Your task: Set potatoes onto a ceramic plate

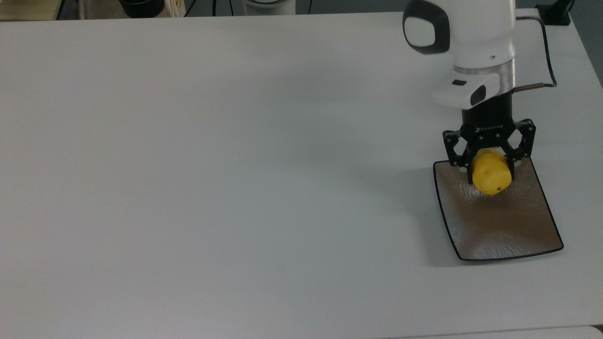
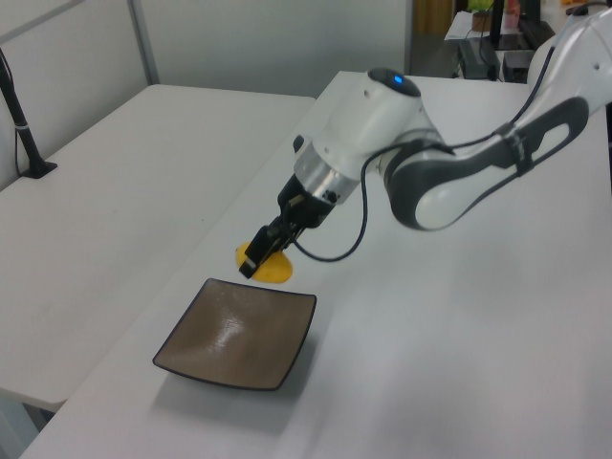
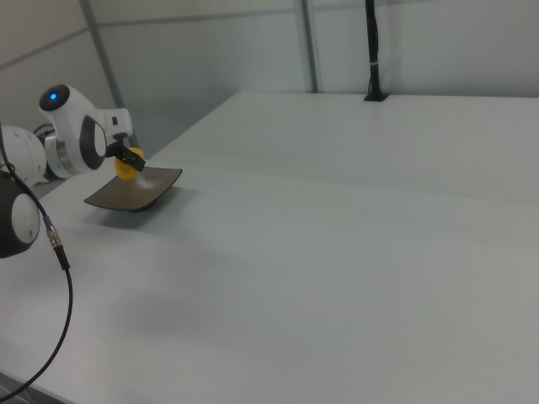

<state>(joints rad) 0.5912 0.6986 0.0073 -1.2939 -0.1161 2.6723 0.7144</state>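
The top view is looking straight down on the tabletop (image 1: 235,165). The left and right views are facing it obliquely from opposite ends, both sharing the ceramic plate (image 2: 234,335) corner.
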